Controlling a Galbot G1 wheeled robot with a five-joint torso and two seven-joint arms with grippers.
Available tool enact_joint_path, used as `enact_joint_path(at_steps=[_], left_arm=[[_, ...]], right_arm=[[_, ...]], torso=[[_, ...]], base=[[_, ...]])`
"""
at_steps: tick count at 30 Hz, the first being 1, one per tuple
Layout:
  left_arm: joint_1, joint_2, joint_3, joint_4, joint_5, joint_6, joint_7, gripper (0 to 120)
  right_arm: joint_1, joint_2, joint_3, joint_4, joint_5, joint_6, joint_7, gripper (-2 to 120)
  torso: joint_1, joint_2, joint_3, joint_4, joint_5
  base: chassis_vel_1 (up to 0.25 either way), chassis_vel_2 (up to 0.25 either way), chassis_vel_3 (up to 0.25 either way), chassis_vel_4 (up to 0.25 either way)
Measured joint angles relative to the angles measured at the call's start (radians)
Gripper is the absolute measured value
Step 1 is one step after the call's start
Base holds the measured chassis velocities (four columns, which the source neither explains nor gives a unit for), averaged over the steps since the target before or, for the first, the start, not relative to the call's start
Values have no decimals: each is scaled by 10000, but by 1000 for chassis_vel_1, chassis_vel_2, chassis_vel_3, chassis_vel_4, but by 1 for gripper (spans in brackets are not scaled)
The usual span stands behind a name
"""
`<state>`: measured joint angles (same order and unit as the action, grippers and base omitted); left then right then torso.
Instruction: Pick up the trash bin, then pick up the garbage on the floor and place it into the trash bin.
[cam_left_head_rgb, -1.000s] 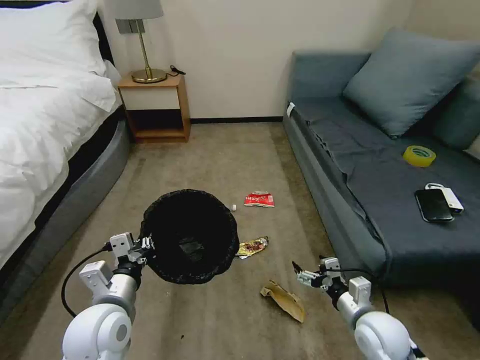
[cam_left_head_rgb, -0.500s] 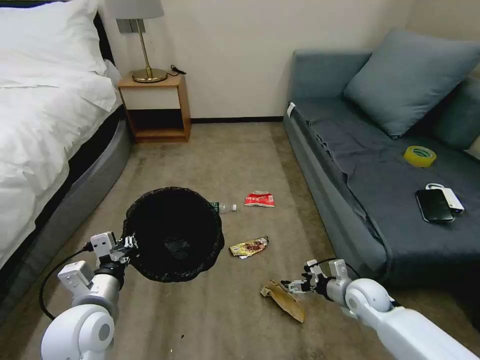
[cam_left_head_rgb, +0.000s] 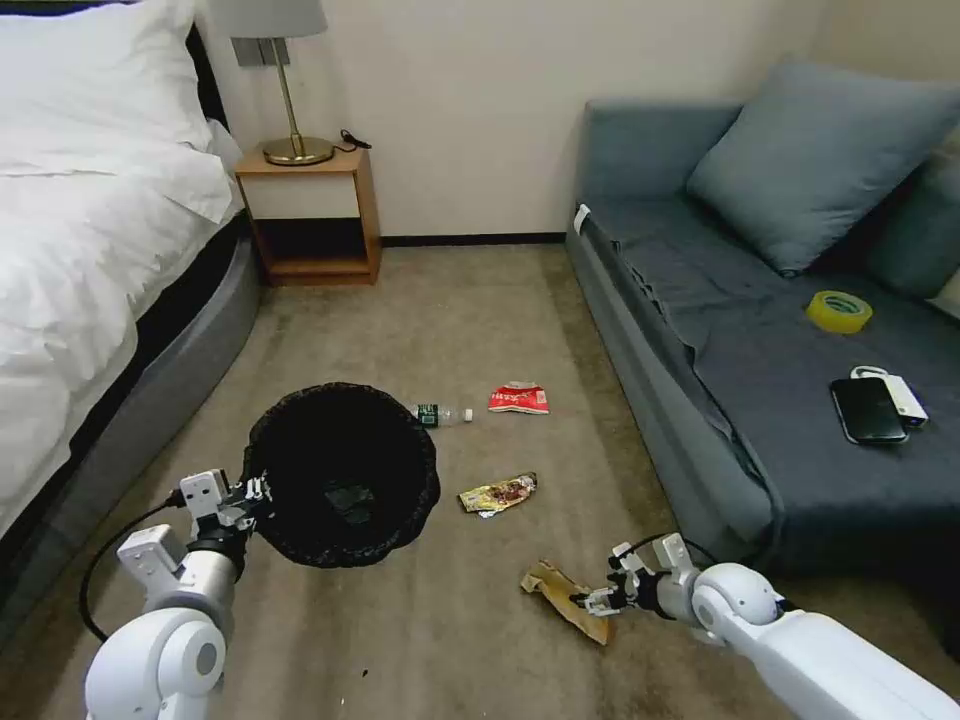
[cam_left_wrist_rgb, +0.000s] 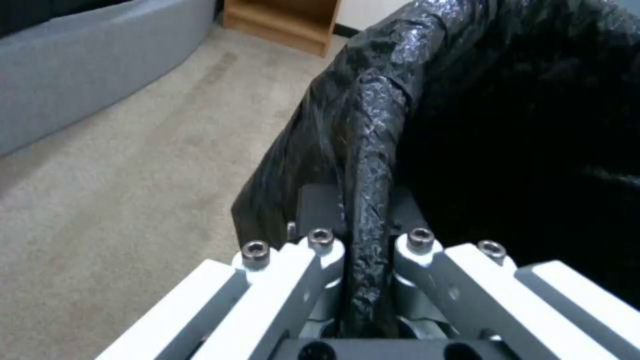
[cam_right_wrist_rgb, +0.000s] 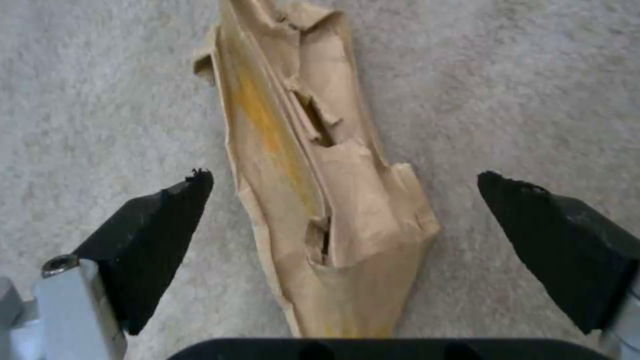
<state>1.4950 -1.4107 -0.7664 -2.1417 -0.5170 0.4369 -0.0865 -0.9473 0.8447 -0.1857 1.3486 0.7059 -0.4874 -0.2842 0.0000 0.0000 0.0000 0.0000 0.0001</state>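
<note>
My left gripper is shut on the near-left rim of the trash bin, which hangs above the carpet; the pinched black bag rim runs between the fingers. On the floor lies garbage: a crumpled brown paper bag, a yellow-brown wrapper, a red-and-white packet and a small clear bottle. My right gripper is open low over the paper bag's near end, and the bag lies on the carpet between its black fingertips.
A white bed runs along the left, with a wooden nightstand and lamp at the back wall. A grey sofa on the right carries a yellow tape roll and a black phone.
My right arm dropped and turned until its open gripper straddles the paper bag. The left arm carried the bin to the left, uncovering the bottle and the wrapper's left end.
</note>
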Motion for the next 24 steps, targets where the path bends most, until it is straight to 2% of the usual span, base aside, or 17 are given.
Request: enact_joint_path(at_steps=[14,24], left_arm=[[56,77,-239,323,-76,-264,235,4],[39,104,-238,422,-102,-336,284,4]], right_arm=[[132,449,-330,-627,-755,263,-84,100],[262,726,-413,-936,-1057,274,-12,100]], torso=[[0,0,0,0,-1],[0,1,0,0,-1]], base=[[0,0,0,0],[0,0,0,0]])
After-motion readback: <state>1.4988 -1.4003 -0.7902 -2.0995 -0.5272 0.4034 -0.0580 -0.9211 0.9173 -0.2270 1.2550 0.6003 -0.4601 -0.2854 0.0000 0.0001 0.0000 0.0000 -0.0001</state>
